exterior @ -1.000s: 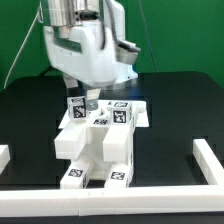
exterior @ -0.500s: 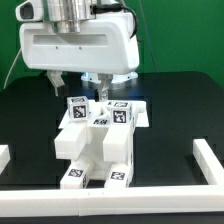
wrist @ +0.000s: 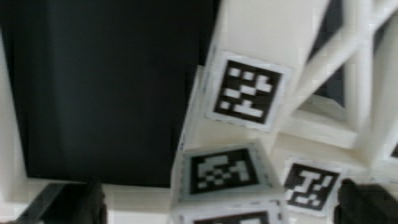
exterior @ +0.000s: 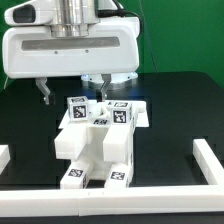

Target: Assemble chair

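Chair [exterior: 97, 145] stands mid-table on the black mat, tagged faces up, between two white rails [exterior: 210, 160]. Just behind and above it hangs the gripper [exterior: 72, 97], fingers [exterior: 44, 92] spread apart, holding nothing. Green wall [exterior: 180, 35] far.

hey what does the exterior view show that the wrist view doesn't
Only the exterior view shows the whole chair on the black table, the white border rails, the green backdrop and the open gripper above the chair. Only the wrist view shows the tags close up, with one large tag sharp enough to read its pattern. Both show the white chair parts, their tags and the black table.
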Action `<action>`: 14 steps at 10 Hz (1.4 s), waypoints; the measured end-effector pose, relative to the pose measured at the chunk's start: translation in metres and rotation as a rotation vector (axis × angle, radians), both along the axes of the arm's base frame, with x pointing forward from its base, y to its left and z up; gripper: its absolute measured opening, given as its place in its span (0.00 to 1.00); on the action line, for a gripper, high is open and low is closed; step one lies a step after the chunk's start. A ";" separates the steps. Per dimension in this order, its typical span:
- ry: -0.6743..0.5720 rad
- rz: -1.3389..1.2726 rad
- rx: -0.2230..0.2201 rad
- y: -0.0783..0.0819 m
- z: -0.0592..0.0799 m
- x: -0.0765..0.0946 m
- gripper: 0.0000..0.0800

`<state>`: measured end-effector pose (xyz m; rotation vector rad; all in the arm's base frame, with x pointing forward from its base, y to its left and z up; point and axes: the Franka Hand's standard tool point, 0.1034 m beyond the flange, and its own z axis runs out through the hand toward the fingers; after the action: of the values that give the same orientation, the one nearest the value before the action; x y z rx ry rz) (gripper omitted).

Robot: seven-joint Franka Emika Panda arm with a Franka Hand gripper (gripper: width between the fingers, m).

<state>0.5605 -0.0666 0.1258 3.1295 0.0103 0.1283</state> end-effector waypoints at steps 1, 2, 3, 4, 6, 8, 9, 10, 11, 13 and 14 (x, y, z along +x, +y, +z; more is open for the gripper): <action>0.000 -0.010 0.000 -0.001 0.000 0.000 0.75; 0.000 -0.045 0.003 -0.001 0.000 0.000 0.53; -0.001 -0.138 0.011 0.000 0.000 0.000 0.53; -0.002 -0.212 0.017 0.000 0.000 0.000 0.36; -0.003 -0.334 0.028 0.000 0.000 0.000 0.36; -0.004 -0.472 0.041 0.001 0.000 0.000 0.36; -0.005 -0.536 0.046 0.001 0.000 0.000 0.36; -0.005 -0.587 0.051 0.001 0.000 0.000 0.36; -0.005 -0.669 0.059 0.002 0.000 0.000 0.36; -0.005 -0.945 0.076 0.006 -0.001 0.007 0.36; -0.005 -1.075 0.084 0.007 -0.001 0.010 0.36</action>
<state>0.5704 -0.0595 0.1248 2.7257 -1.6179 0.1115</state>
